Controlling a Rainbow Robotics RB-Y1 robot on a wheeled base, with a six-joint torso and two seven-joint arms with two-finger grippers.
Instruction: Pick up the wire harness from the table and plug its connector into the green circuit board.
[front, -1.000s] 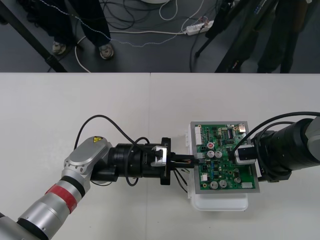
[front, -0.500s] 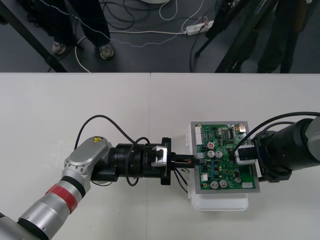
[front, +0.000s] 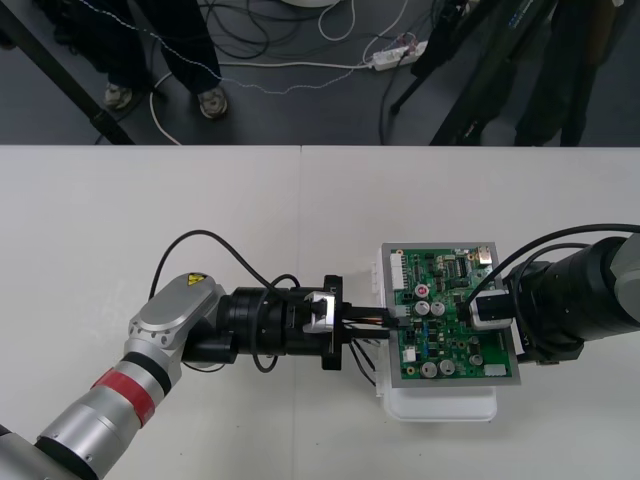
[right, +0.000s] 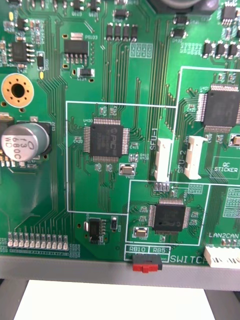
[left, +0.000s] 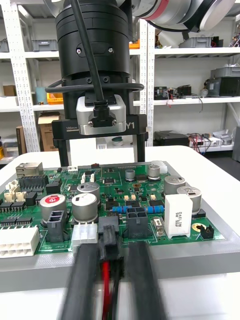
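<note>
A lab: loose cables and a power strip on dark floor beyond a plain table.

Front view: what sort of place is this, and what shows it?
Probably a robotics lab workbench: a plain light table carries a green circuit board, the left gripper is letting go of a wire harness at its edge while the right gripper stands over it, and cables trail across the dark floor beyond.

circuit board: green | base: white | plug: black (wires red, black) | table: pale
</note>
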